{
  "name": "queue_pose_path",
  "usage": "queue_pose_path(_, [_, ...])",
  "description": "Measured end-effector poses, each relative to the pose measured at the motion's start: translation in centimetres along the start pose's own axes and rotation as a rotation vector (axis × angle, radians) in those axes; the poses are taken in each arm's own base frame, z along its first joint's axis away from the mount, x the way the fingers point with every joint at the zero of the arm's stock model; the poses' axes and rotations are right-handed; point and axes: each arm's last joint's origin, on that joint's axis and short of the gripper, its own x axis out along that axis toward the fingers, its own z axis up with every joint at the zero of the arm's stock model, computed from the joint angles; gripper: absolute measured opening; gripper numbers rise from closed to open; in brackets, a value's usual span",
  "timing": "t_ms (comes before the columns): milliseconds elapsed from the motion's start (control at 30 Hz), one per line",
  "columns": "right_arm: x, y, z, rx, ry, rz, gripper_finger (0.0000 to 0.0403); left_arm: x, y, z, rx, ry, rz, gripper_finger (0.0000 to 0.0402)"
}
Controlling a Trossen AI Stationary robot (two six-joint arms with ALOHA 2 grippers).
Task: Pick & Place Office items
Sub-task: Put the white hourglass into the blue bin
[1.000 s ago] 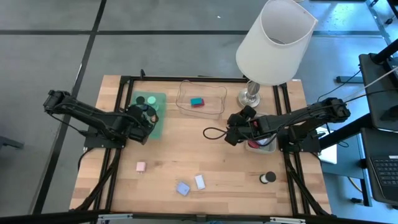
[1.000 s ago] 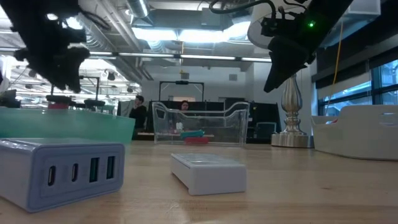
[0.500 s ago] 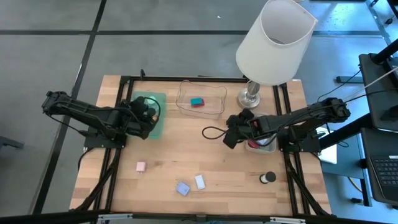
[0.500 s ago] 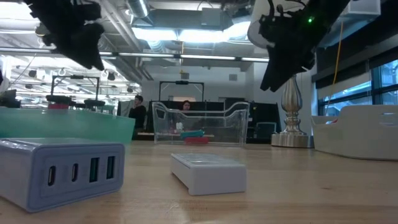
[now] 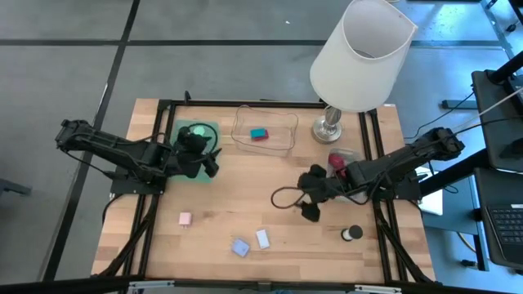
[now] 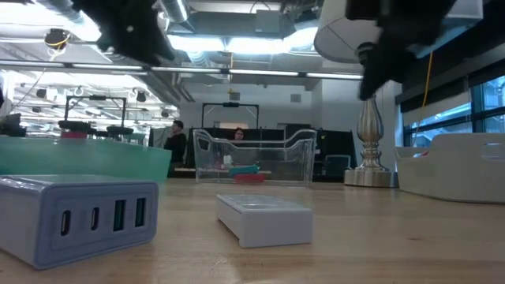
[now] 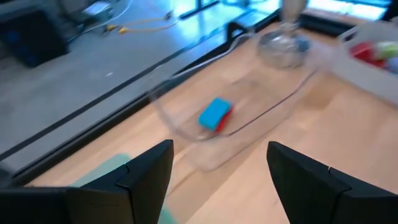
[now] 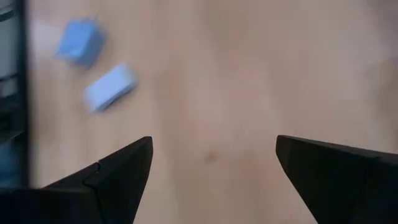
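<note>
Left claw (image 5: 211, 160): fingers apart, empty, by the green tray (image 5: 198, 131).
Right claw (image 5: 310, 214): fingers apart, empty, well above the bare worktop (image 5: 245, 196).
Light-blue block and white block: on the worktop, near the right claw, not touching.
Teal block (image 5: 259, 134): in the clear tray (image 5: 245, 140), past the left claw.

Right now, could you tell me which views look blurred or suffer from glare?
Right wrist view: smeared throughout, the light-blue and white blocks soft-edged. Left wrist view: blurred too, the blue piece in the clear tray readable, the lamp base hazy. Low view: bright ceiling lights wash out the background; near charger sharp. High view: evenly lit, crisp.
</note>
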Motion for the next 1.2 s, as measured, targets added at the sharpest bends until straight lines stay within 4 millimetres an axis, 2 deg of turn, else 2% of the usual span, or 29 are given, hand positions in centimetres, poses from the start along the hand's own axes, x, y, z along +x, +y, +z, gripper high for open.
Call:
queue_pose_path(100, [-0.3,1.2,-1.3,0.050,0.098,0.083,0.0343,0.2,-0.9,0.6,0.016,-0.035,-0.062,0.0257])
queue_pose_path(200, [-0.7,2.2,-2.8,0.115,0.193,0.085,0.0343,0.6,-1.8,0.9,0.046,-0.060,-0.103,0.0255])
queue_pose_path(533, [-2.6,3.4,-7.7,0.442,0.472,-0.111,0.0343,2.1,-3.8,0.3,0.143,-0.057,-0.142,0.0255])
queue_pose_path(867, [-3.7,3.1,-9.6,0.606,0.522,-0.304,0.0343,3.6,-5.2,-0.9,0.183,-0.018,-0.122,0.0255])
queue_pose_path(1200, [-4.2,3.8,-10.6,0.658,0.604,-0.305,0.0343,4.0,-5.7,-1.1,0.180,-0.018,-0.131,0.0254])
